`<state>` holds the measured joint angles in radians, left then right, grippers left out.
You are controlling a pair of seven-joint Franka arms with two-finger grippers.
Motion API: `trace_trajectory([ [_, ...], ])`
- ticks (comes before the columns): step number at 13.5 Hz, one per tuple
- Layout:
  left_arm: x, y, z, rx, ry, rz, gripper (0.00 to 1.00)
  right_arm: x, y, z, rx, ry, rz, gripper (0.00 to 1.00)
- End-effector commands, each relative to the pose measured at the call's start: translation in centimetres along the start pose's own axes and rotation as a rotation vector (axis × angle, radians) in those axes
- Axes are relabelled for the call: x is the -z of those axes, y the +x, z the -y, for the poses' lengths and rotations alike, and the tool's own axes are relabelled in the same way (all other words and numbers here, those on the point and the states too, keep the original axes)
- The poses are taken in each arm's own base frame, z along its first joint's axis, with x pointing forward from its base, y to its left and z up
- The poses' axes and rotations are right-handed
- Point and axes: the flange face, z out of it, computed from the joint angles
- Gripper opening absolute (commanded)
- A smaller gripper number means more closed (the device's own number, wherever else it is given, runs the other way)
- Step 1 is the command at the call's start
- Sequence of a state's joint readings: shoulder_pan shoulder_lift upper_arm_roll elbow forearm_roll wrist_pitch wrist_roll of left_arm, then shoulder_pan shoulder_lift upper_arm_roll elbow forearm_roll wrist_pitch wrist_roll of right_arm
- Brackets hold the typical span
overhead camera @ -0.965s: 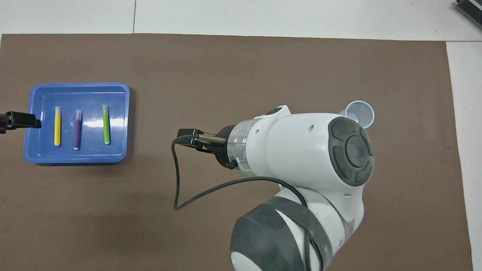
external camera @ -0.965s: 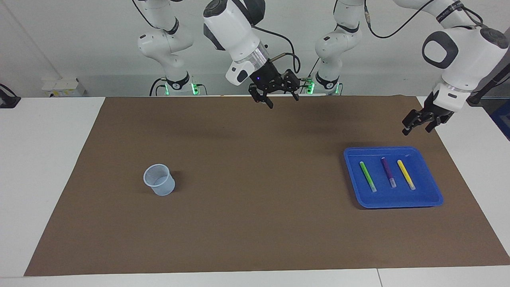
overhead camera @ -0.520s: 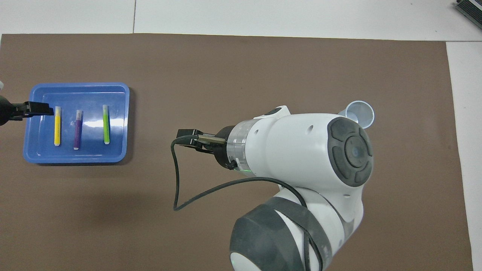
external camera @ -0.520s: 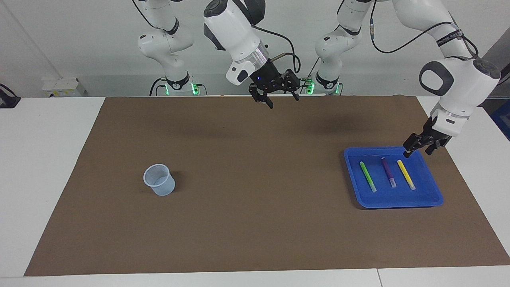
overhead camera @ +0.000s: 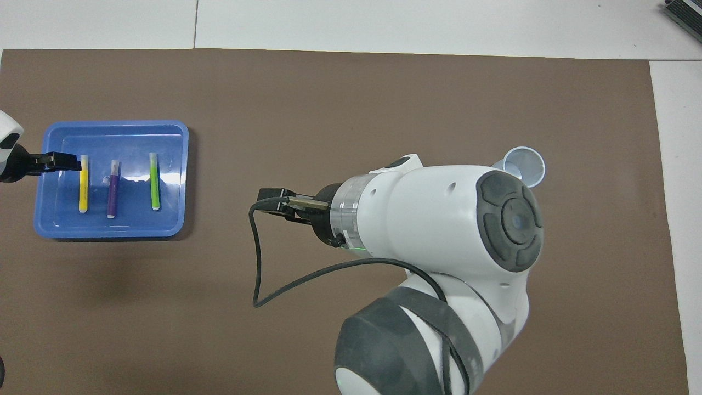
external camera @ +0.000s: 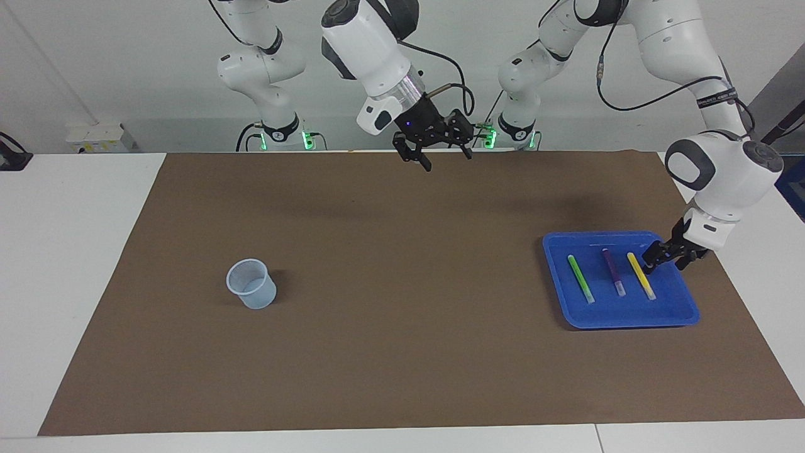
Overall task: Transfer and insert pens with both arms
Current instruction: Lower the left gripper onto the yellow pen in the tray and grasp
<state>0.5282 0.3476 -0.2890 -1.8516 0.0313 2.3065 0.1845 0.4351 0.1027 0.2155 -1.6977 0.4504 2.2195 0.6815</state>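
Clerk: If sorting by place, start at left arm's end of tabletop (external camera: 748, 251). Found?

Checker: Blue tray (external camera: 629, 318), flat on brown mat (external camera: 402, 251). Holds three pens, lying side by side, apart from one another: green (external camera: 581, 278), purple (external camera: 612, 272), yellow (external camera: 641, 275). Pale caps all pointing away from robots. Green toward right arm's end, purple between, yellow toward left arm's end.

Clerk: Left claw?

Checker: Left claw (external camera: 665, 264), low over tray, just beside yellow. Fingers apart, gripping nothing. Contact with yellow: cannot tell.

Clerk: Right claw?

Checker: Right claw (external camera: 443, 156), raised over mat's middle, about midway along tabletop. Fingers spread wide, nothing between them. Arm waiting.

Clerk: Other stock?

Checker: Pale blue cup (external camera: 251, 284), upright on mat, toward right arm's end, well apart from tray.
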Motion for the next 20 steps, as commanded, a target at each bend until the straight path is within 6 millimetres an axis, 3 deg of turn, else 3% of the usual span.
trace_trajectory([
  [1, -1.0, 0.2, 0.0, -0.017, 0.006, 0.002, 0.78, -0.2, -0.1, 0.0, -0.025, 0.016, 0.006, 1.0],
  [4, -2.4, 0.1, -0.3, -0.021, 0.004, -0.016, 0.68, -0.1, -0.1, 0.1, -0.024, 0.019, 0.003, 1.0],
  [8, -3.3, 0.1, -0.3, -0.022, -0.001, -0.019, 0.68, -0.1, 0.0, 0.1, -0.023, 0.02, 0.0, 1.0],
  [12, -4.4, -0.5, -0.5, -0.029, -0.001, -0.027, 0.58, -0.1, 0.0, 0.1, -0.023, 0.022, -0.001, 1.0],
  [20, -5.4, -1.5, -0.8, -0.044, 0.004, -0.002, 0.51, 0.0, 0.1, 0.1, -0.023, 0.023, -0.002, 1.0],
])
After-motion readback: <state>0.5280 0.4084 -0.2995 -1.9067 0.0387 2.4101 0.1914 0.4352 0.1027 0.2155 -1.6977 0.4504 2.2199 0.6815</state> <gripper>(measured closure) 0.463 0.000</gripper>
